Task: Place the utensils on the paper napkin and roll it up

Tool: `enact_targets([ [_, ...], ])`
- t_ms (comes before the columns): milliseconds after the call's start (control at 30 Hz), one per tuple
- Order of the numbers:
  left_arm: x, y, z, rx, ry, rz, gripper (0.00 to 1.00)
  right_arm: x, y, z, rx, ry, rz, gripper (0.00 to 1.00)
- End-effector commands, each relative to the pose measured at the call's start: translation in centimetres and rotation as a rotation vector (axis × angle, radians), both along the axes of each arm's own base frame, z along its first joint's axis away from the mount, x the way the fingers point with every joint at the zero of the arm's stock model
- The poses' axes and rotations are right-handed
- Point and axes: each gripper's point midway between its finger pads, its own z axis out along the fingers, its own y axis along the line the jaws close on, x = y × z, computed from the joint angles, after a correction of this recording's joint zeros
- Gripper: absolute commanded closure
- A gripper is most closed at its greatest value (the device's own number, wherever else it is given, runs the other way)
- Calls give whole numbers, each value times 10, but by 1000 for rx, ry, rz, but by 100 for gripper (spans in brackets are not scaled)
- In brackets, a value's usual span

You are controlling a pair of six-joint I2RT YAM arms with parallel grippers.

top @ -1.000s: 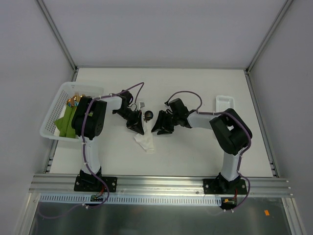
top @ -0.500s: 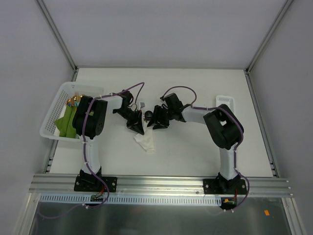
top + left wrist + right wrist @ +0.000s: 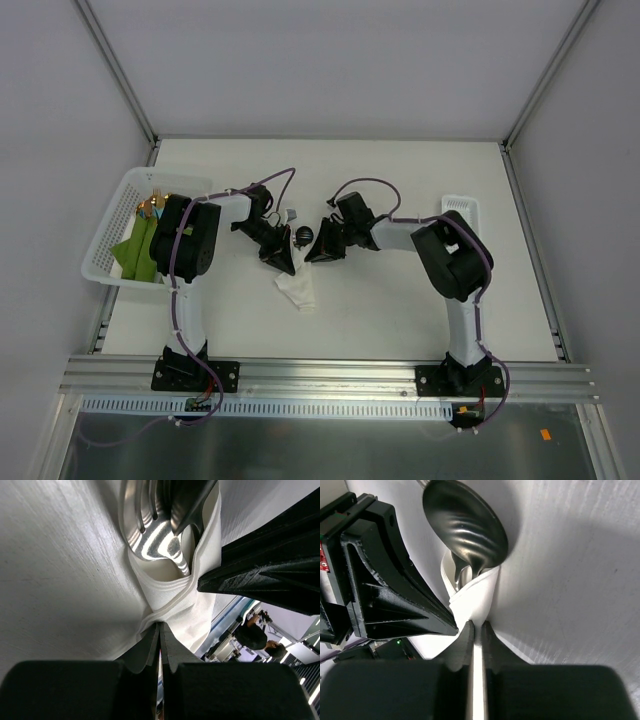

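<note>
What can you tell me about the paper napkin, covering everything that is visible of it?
The paper napkin is thin, soft white paper, creased and wrapped into a loose roll around the spoon, whose bowl sticks out of one end. It lies on the white table between the arms. The left gripper and the right gripper each pinch a fold of it, from opposite sides.

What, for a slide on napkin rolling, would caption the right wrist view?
Right gripper shut on the white paper napkin wrapped around a dark spoon, its bowl sticking out.
</note>
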Motion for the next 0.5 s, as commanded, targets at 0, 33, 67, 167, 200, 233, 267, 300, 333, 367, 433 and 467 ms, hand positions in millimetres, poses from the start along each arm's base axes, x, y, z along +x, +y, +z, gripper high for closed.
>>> enact_targets([
  [0,2,23,-39,135,-38,-41,100,-17,-23,-51,-126,70,-24,100],
  [33,2,23,-40,134,-37,-40,100,-16,-24,-52,-122,69,-29,100],
  [67,3,23,-39,131,-36,-37,100,-18,-24,-52,-116,69,-28,100],
  [167,4,24,-35,115,-38,-25,100,-21,-28,-55,-99,72,-44,100],
  [200,5,24,-30,102,-41,-19,100,-17,-27,-51,-73,60,-63,100],
  [233,8,26,-28,93,-45,-5,100,-17,-28,-50,-64,56,-69,100],
  [267,9,27,-24,83,-48,4,100,-19,-31,-52,-55,52,-80,100],
  [300,12,27,-19,75,-65,10,99,-19,-32,-52,-48,51,-90,100],
  [333,15,30,-16,75,-74,20,98,-19,-33,-50,-41,55,-104,100],
  [367,17,30,-14,76,-82,22,98,-20,-34,-49,-37,53,-112,100],
  [433,20,31,-11,83,-102,20,98,-23,-36,-46,-20,54,-141,100],
  [467,21,31,-11,86,-104,19,98,-23,-37,-45,-14,55,-154,100],
])
